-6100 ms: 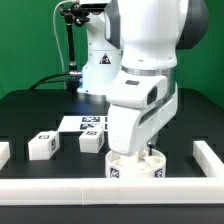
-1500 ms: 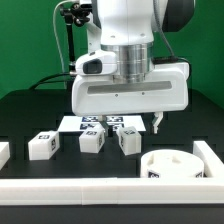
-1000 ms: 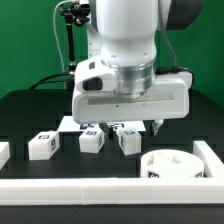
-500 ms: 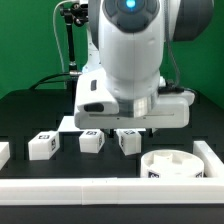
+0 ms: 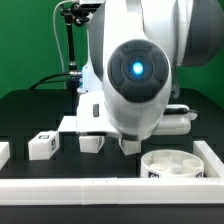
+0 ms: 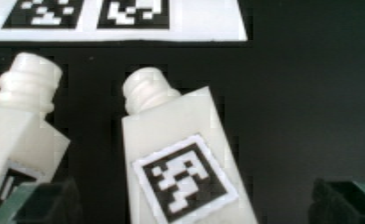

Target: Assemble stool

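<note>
Exterior view: the arm's bulk hides the claw, and the round seat (image 5: 165, 163) waits near it, toward the exterior view's right. Wrist view: the claw (image 6: 197, 205), wide open and empty, straddles one skewed leg (image 6: 175, 140). A second leg (image 6: 22, 110) lies just outside one finger, which may clip it and spoil the grasp.

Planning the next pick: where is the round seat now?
The round seat lies at the exterior view's right front, inside the corner of the border rails.

Third leg (image 5: 129, 144) mostly behind arm (image 5: 140, 70), marker board (image 5: 68, 124) partly covered
</note>
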Robot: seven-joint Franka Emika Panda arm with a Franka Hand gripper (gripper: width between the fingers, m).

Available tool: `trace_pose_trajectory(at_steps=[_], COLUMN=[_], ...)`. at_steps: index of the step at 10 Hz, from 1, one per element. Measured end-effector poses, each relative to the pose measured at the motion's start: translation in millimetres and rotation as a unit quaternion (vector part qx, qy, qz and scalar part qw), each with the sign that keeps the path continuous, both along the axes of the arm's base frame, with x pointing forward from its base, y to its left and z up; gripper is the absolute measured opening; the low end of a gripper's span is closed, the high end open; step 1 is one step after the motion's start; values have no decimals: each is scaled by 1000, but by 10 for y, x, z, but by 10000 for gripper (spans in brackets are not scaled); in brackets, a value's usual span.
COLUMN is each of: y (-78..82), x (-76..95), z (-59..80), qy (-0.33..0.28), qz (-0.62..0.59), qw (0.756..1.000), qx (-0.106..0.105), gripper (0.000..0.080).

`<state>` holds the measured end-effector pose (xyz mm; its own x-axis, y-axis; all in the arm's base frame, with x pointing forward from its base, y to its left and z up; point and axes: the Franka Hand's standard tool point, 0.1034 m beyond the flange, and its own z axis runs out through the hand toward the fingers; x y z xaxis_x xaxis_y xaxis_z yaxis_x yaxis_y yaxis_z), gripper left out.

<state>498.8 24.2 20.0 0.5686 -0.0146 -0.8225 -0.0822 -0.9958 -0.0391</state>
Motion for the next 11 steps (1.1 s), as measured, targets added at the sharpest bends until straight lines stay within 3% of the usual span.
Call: trace_pose_trajectory(at_steps=[3,4,6,7,8,11], y=[2,-1,-3,1,9,8], x=[19,60,127,128,127,126], z=[-28,-58,-93,-93,-94,-95], qy=[-8,-22,-42,-42,-42,-42], qz=[7,21,41,45,46,45], qw=[1000,999,997,996,996,996], qx=[10,28,55,59,60,60], gripper=[649,649,383,383,321,321])
